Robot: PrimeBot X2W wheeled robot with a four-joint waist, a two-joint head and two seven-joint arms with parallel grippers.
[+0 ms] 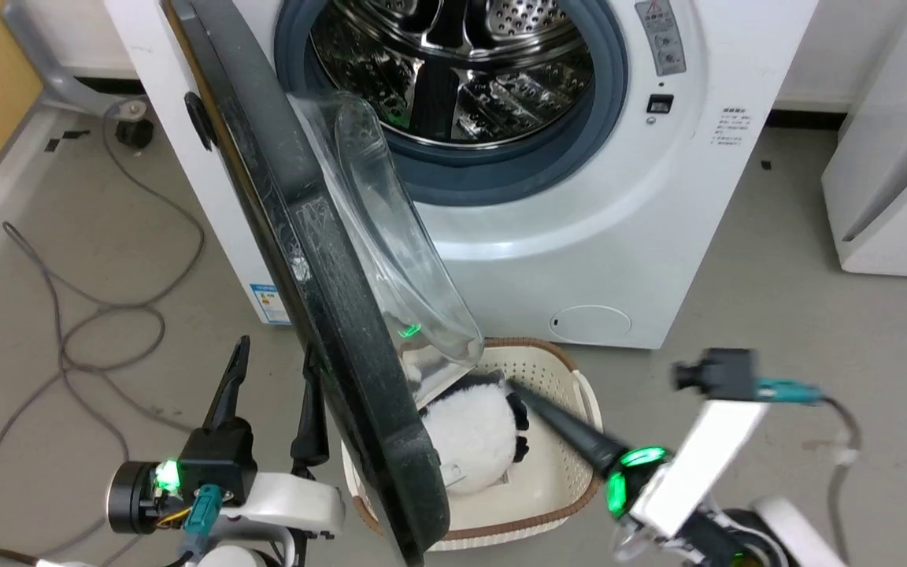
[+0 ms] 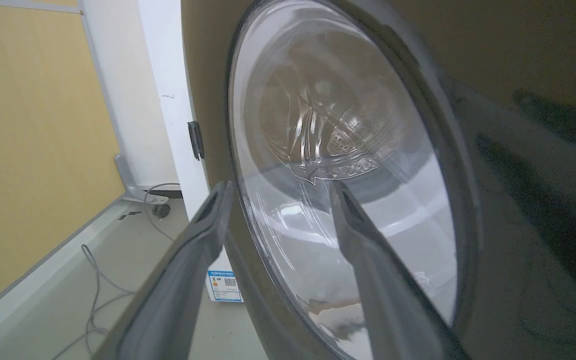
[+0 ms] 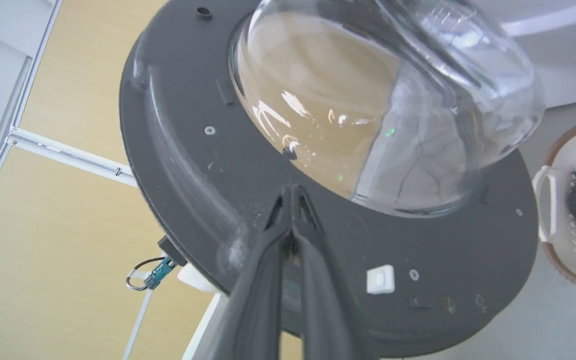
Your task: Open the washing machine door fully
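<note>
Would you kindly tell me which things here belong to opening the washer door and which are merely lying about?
Job: washing machine door, washing machine, left gripper, right gripper.
Lying about: laundry basket, black-and-white plush toy, floor cables, white appliance.

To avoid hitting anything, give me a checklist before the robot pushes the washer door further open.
1. The washing machine door is fully open: not ok, only partway.
2. The right gripper is shut, tips pointing at the inner face: ok.
3. The left gripper is out of the swing path: not ok, open beside the outer face.
4. The door clears the basket below: cannot tell.
</note>
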